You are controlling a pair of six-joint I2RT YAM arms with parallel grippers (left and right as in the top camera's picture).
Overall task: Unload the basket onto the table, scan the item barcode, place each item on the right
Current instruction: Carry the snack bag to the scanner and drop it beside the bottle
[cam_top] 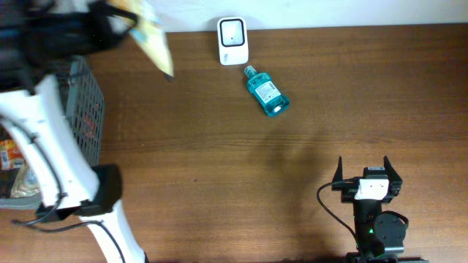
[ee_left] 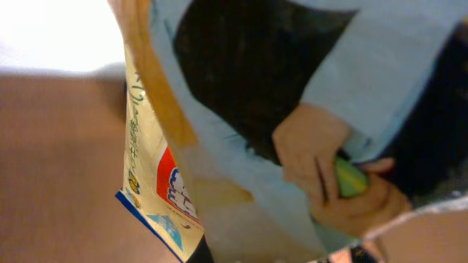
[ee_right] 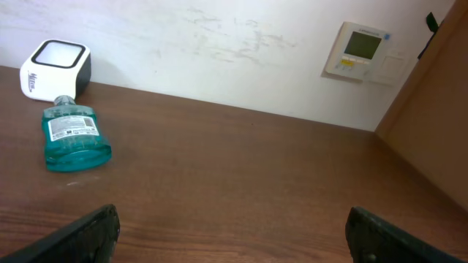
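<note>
Brown wooden tabletop point(cam_top: 219, 161) runs up to a white wall point(cam_top: 329, 13), and the scanner and a bottle sit along the far side. At the far left stands a grey mesh basket point(cam_top: 88, 102) with more packaged goods in it, likely the stock of items waiting to be scanned. Above it the left end effector point(cam_top: 117, 25) is clamped on a yellow packet point(cam_top: 155, 45), the item in hand, holding it in the air near the back edge, just left of the scanner and apart from it. The left wrist view is mostly filled by the light-blue sleeves and hand pictured on the packet at very close range, with its yellow, blue and red print only toward the left and no barcode in sight. The white scanner point(cam_top: 232, 40) stands against the wall with its window facing up, so a code has to be turned downward over it; the packet hangs tilted and off to one side, so my reading is that the presenting step is under way and not yet done. Just right of the scanner a teal bottle point(cam_top: 265, 91) lies on its side, label up. At the near right the right end effector point(cam_top: 363, 164) rests with its fingers point(ee_right: 95, 234) spread wide and empty, well clear of the scanning area.
</note>
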